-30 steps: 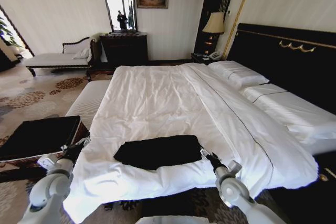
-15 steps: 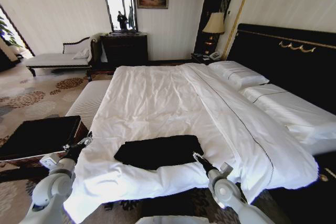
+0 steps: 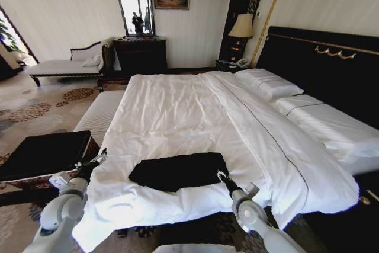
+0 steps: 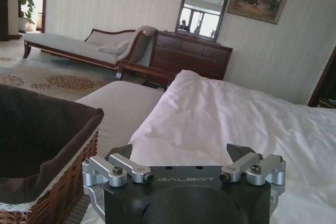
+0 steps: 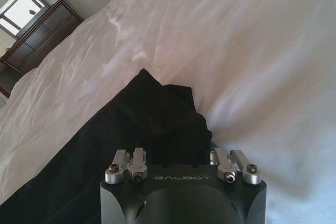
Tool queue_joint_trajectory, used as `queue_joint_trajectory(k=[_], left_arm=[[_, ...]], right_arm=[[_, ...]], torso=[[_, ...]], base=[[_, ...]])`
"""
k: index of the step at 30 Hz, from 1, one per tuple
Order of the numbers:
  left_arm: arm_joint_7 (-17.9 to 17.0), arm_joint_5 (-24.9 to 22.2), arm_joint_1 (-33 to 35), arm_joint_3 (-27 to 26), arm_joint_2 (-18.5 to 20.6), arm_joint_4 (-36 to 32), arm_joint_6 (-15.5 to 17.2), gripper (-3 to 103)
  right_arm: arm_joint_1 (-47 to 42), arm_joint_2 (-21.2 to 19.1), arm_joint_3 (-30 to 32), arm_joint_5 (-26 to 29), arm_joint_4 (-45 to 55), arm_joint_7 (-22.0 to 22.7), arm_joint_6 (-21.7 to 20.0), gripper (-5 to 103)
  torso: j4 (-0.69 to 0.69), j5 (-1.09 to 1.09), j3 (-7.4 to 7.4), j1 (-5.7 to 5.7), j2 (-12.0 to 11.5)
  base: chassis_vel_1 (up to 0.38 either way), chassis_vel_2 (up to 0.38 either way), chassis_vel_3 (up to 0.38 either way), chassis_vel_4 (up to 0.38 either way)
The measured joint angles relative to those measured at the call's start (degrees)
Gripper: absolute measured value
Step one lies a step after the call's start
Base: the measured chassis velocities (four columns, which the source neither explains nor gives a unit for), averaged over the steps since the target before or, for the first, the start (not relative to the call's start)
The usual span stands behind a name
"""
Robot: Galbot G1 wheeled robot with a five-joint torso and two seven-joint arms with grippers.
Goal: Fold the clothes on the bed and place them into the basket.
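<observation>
The black top [image 3: 177,171] lies on the bed [image 3: 177,111] near its foot edge, long axis running across between my arms; my right gripper [image 3: 221,177], jaws half open and closing, sits at its right end, my left gripper [image 3: 99,157], open, farther off beside the wicker basket [image 3: 44,155].

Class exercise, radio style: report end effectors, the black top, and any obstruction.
Left end effector open at bed's left edge, beside basket. Right end effector half open, closing at black top's right end. Top lies folded. Nothing obstructing.
</observation>
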Motion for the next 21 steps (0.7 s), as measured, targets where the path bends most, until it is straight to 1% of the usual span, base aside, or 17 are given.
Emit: queue_joint_trajectory(k=[1,3,4,5,7,8,11,12,13,16,18,21], left_arm=[[0.0,0.0,0.0,-0.1,0.1,0.0,0.0,100],[0.0,0.0,0.0,-0.2,0.1,0.0,0.0,100],[-0.1,0.0,-0.1,-0.3,0.2,0.0,0.0,100],[-0.1,0.0,-0.1,-0.4,0.2,0.0,0.0,100],[-0.1,0.0,-0.1,-0.4,0.2,0.0,0.0,100],[-0.1,0.0,-0.1,-0.4,0.2,0.0,0.0,100],[-0.1,0.0,-0.1,-0.6,0.1,0.0,0.1,100],[-0.1,0.0,-0.1,-0.7,0.1,0.0,0.1,100],[-0.2,0.0,-0.1,-0.8,0.0,0.1,0.1,100],[-0.2,-0.1,-0.1,-1.2,0.1,0.1,0.1,100],[-0.2,-0.2,-0.1,-1.3,0.1,0.1,0.1,100],[-0.3,-0.3,0.0,-1.5,0.3,0.2,0.1,100]], right_arm=[[0.1,0.1,-0.2,-0.1,-0.1,-0.2,0.0,44],[0.2,0.1,-0.3,-0.2,-0.3,-0.3,0.1,44],[0.3,0.2,-0.4,-0.5,-0.5,-0.6,0.2,33],[0.4,0.3,-0.5,-0.8,-0.8,-0.9,0.3,33],[0.6,0.4,-0.6,-1.9,-1.4,-1.8,0.6,22],[0.6,0.4,-0.6,-1.9,-1.4,-1.8,0.6,22],[0.7,0.3,-0.6,-3.6,-1.7,-2.8,1.3,7],[0.6,0.2,-0.3,-4.2,-1.7,-3.1,1.8,7],[0.5,-0.1,0.2,-5.0,-1.6,-3.6,2.3,3],[0.2,-0.9,1.9,-6.1,-0.9,-4.5,2.9,2],[0.0,-1.4,2.8,-6.2,-0.5,-4.7,2.9,2],[-1.2,-3.4,6.5,-5.2,0.3,-5.0,3.0,2]], torso=[[0.00,-0.01,0.00,0.00,0.0],[0.00,0.00,0.00,0.00,0.0],[0.00,0.00,0.00,0.00,0.0],[0.00,0.00,0.00,0.00,0.0],[0.00,0.00,0.00,0.00,0.0],[0.00,0.00,0.00,0.00,0.0],[0.00,0.00,0.00,0.00,0.0],[0.01,0.01,0.00,0.00,0.0],[0.01,0.01,0.00,0.00,0.0],[0.01,0.01,0.00,0.00,0.0],[0.01,-0.01,0.00,0.00,0.0],[-0.01,0.00,0.00,0.00,0.0]], base=[[0.000,0.000,0.000,0.000],[0.000,0.000,0.000,0.000],[0.000,0.000,0.000,0.000],[0.000,0.000,0.000,0.000],[0.000,0.000,0.000,0.000],[0.000,0.000,0.000,0.000],[0.000,0.000,0.000,0.000],[0.000,0.000,0.000,0.000],[0.000,0.000,0.000,0.000],[0.000,0.000,0.000,0.000],[0.000,0.000,0.000,0.000],[0.000,0.000,0.000,0.000]])
